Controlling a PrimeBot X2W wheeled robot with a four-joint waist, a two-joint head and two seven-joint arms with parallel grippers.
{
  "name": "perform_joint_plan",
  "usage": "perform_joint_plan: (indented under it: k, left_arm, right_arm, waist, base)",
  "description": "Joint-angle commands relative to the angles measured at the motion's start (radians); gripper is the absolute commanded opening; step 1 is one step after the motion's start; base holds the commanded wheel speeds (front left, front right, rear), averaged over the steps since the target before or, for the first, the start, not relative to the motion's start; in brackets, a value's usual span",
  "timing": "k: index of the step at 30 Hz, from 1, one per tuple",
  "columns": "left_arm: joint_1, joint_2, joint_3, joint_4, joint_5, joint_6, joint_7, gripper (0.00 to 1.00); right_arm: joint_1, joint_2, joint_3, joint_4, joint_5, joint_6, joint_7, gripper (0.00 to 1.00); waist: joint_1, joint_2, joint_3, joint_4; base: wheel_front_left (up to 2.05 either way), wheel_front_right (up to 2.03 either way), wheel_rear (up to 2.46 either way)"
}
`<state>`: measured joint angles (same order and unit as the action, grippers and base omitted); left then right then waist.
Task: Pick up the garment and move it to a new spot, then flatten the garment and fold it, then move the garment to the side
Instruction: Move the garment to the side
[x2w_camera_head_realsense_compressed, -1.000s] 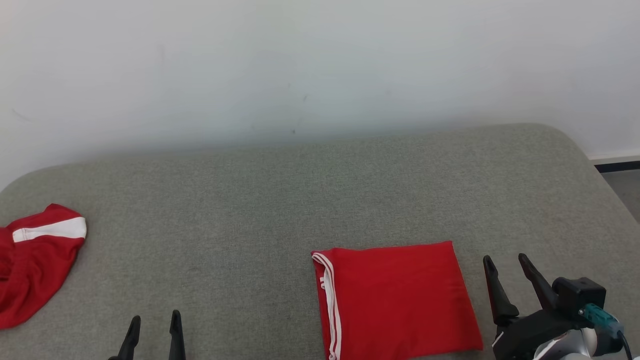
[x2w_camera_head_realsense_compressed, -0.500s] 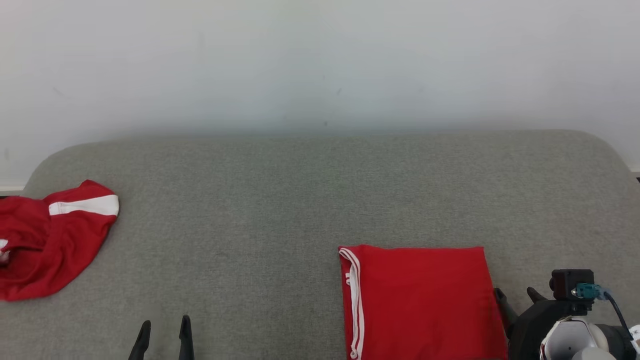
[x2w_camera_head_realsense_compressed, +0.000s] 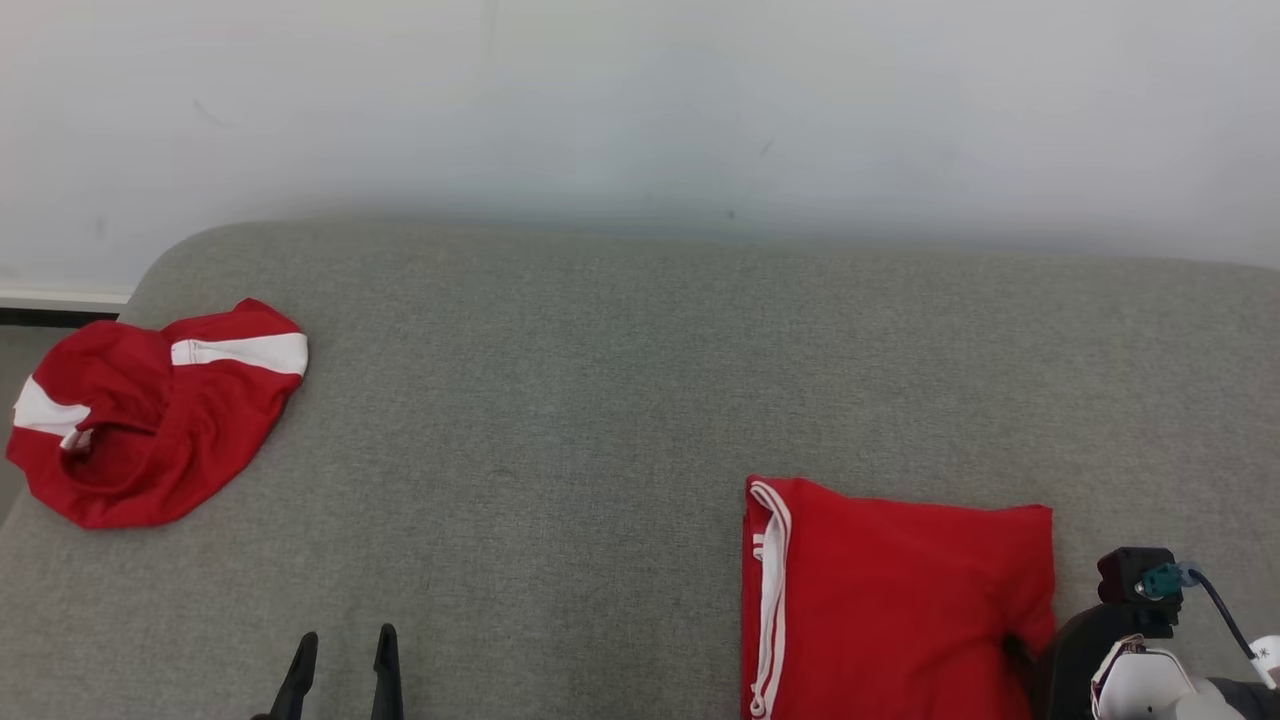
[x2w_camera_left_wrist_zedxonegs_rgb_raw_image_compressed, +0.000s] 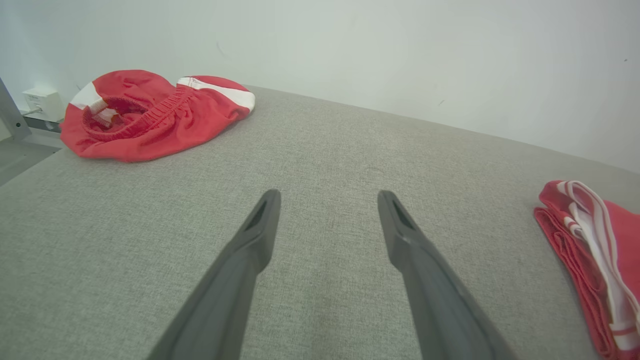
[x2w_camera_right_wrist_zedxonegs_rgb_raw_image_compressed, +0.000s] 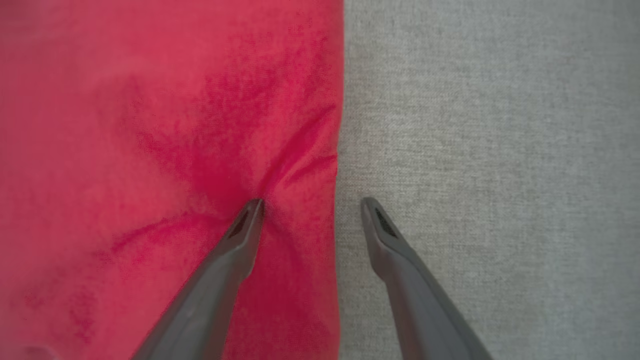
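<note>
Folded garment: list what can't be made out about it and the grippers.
- Folded garment: near edge cut off by the head view's bottom edge; lower layers hidden under its top layer.
- Right gripper: in the head view, fingers mostly hidden behind its wrist.
- Left gripper: all but the fingertips cut off by the head view's bottom edge.

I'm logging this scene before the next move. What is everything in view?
folded garment: one, red with white stripes, near right of surface
crumpled garment: one, red and white, far left of surface
padded surface: one, grey, under both garments
wall: one, white, behind surface
left gripper: one, dark, jaws open, over bare surface
right gripper: one, dark, jaws open, straddling folded garment's right edge
</note>
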<state>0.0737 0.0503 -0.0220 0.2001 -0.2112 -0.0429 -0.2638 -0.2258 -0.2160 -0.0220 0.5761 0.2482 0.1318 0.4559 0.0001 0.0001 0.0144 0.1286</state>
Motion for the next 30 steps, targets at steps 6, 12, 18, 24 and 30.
perform_joint_plan:
  k: [6,12,18,24,30]
  left_arm:
    - [-0.013,0.0,-0.012,-0.022,0.007,0.007,0.0,1.0]
    - [-0.03,0.0,-0.019,-0.04,0.001,0.008,0.0,1.0]
    - [-0.053,0.0,-0.029,-0.06,-0.009,0.004,0.0,1.0]
    - [-0.078,0.0,-0.037,-0.084,-0.019,0.0,0.0,1.0]
    - [-0.134,0.0,-0.037,-0.106,-0.012,-0.018,0.0,1.0]
  right_arm:
    - [-0.018,0.019,0.002,0.027,-0.031,-0.002,0.087,1.0]
    - [-0.058,-0.025,0.047,0.017,-0.041,-0.002,0.122,0.0]
    - [-0.142,-0.102,0.13,-0.024,-0.043,-0.002,0.133,0.0]
    - [-0.246,-0.177,0.222,-0.061,-0.025,-0.002,0.156,0.0]
    - [-0.371,-0.253,0.271,-0.071,-0.002,-0.002,0.151,0.0]
  waist:
    - [-0.0001,-0.0001,0.016,0.021]
    - [-0.0001,-0.0001,0.034,0.019]
    - [-0.0001,-0.0001,0.065,0.002]
    - [-0.0001,-0.0001,0.119,-0.046]
    - [-0.0001,-0.0001,0.196,-0.137]
  base:
    - [0.0,0.0,0.0]
    - [0.0,0.0,0.0]
    - [0.0,0.0,0.0]
    - [0.0,0.0,0.0]
    - [0.0,0.0,0.0]
